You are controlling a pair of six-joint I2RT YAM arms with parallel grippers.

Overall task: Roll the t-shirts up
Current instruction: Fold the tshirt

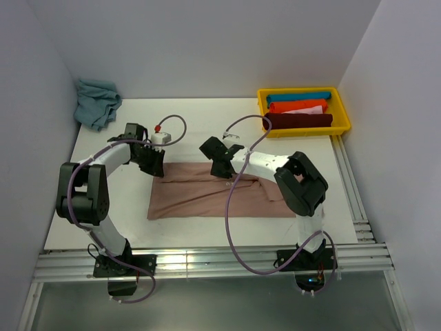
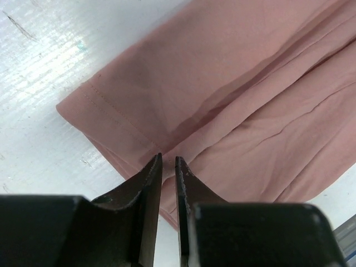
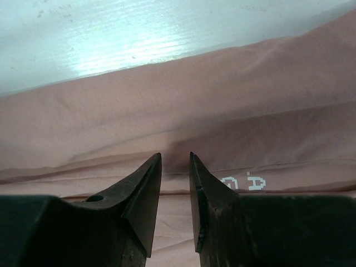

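Note:
A dusty pink t-shirt [image 1: 220, 194] lies on the white table, folded into a long strip. My left gripper [image 1: 156, 165] is at the strip's far left corner. In the left wrist view its jaws [image 2: 168, 160] stand a narrow slit apart, not yet closed on the stitched hem of the pink t-shirt [image 2: 222, 89], and creases run under the tips. My right gripper [image 1: 219, 167] is at the far edge near the middle. Its fingers [image 3: 176, 156] stand apart, tips down on the pink t-shirt [image 3: 167, 105], beside a small white print [image 3: 245, 182].
A yellow bin [image 1: 343, 110] at the back right holds rolled shirts in teal [image 1: 298, 97], orange [image 1: 296, 107] and dark red [image 1: 300, 121]. A crumpled grey-teal shirt [image 1: 96, 102] lies at the back left corner. Walls close in on three sides.

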